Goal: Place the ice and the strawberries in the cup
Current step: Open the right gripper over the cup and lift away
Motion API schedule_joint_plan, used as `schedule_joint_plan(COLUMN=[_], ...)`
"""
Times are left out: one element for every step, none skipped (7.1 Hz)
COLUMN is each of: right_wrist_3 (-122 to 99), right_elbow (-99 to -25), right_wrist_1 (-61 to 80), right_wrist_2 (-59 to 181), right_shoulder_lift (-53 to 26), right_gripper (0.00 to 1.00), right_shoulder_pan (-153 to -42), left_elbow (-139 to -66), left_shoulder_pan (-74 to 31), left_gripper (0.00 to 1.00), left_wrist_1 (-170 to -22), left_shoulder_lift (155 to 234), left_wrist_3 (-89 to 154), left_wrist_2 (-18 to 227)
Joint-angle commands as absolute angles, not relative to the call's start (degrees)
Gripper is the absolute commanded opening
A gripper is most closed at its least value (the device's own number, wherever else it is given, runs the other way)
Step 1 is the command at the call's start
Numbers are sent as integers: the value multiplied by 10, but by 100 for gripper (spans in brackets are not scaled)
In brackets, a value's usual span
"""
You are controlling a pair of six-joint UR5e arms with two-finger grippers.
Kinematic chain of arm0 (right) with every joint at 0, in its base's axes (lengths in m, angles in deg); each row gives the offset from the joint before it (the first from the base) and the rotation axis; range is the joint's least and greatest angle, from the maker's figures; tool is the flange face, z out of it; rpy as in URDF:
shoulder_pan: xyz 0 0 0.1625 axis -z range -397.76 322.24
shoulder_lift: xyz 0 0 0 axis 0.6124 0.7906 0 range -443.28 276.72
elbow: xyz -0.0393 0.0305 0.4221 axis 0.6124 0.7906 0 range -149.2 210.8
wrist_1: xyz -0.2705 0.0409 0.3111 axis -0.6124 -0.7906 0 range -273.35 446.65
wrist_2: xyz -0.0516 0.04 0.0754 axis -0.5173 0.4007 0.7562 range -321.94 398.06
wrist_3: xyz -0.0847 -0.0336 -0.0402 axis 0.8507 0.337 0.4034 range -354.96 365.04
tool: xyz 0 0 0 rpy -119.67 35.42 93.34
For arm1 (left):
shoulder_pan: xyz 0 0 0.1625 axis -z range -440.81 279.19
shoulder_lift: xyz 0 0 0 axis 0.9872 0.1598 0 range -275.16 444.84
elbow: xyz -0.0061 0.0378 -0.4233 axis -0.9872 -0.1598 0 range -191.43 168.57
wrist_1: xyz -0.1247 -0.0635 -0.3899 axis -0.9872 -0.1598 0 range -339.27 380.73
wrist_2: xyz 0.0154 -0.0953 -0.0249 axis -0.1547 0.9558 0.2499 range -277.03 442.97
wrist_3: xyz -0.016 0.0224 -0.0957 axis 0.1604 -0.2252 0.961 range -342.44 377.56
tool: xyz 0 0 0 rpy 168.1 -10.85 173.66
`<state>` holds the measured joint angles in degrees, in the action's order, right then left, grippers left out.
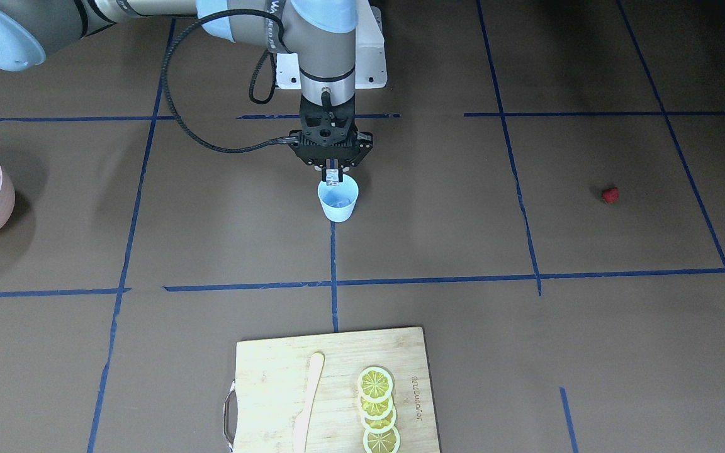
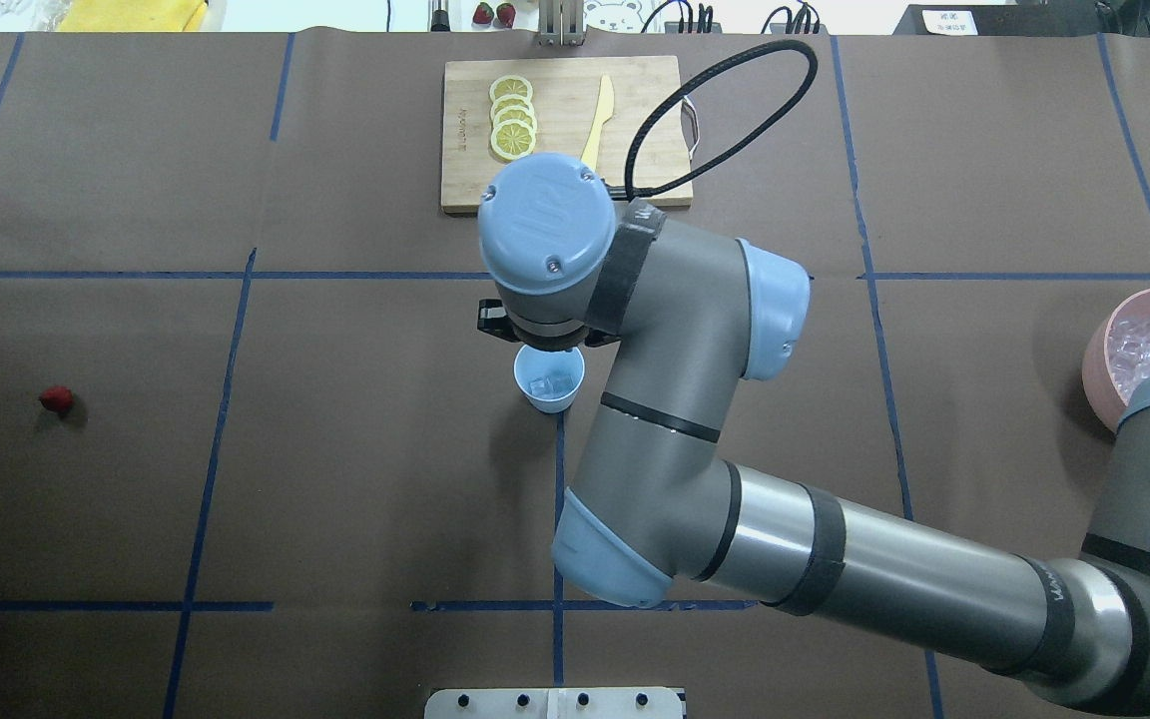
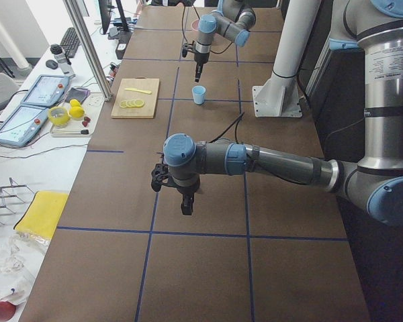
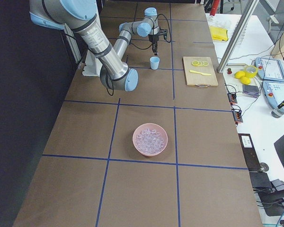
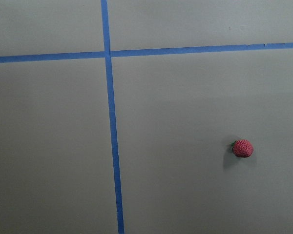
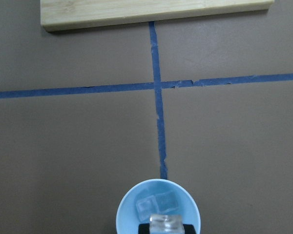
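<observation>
The pale blue cup (image 1: 338, 204) stands at the table's middle with two ice cubes (image 6: 156, 204) inside. My right gripper (image 1: 333, 177) hangs just above the cup's rim, shut on one more clear ice cube (image 6: 165, 224). The cup also shows in the overhead view (image 2: 549, 385). The small red strawberry (image 1: 610, 195) lies alone on the table far to my left, and it also shows in the left wrist view (image 5: 242, 148). My left gripper (image 3: 187, 205) hovers above the table in the exterior left view only; I cannot tell whether it is open or shut.
A pink bowl (image 2: 1097, 350) full of ice cubes sits at the table's right end. A wooden cutting board (image 1: 274, 371) with lemon slices (image 1: 377, 409) and a pale knife (image 1: 309, 402) lies on the far side of the cup.
</observation>
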<state>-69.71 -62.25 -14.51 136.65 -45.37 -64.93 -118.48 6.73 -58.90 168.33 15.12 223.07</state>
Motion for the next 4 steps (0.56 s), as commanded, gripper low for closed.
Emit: schedule_joint_plan(right_wrist_3=[-702,-701,-696,-696], right_elbow=[-607,-607,-610,-610], right_wrist_1=[-145,-146,-146,-146], right_wrist_2=[1354,1354,1347,1347], right_shoulder_lift=[-460,-458,-451,-450], right_gripper=[17,61,99,99], right_shoulder_pan=[-635,-634,-634,-634], left_elbow=[-1185,-1184,-1184,-1184], left_shoulder_pan=[67,67,67,67], left_gripper=[100,100,100,100], left_wrist_1=[-589,-589,-589,-589], left_shoulder_lift=[1683,1683,1683,1683], left_wrist_3=[151,151,151,151], left_wrist_2=[2231,2231,2231,2231])
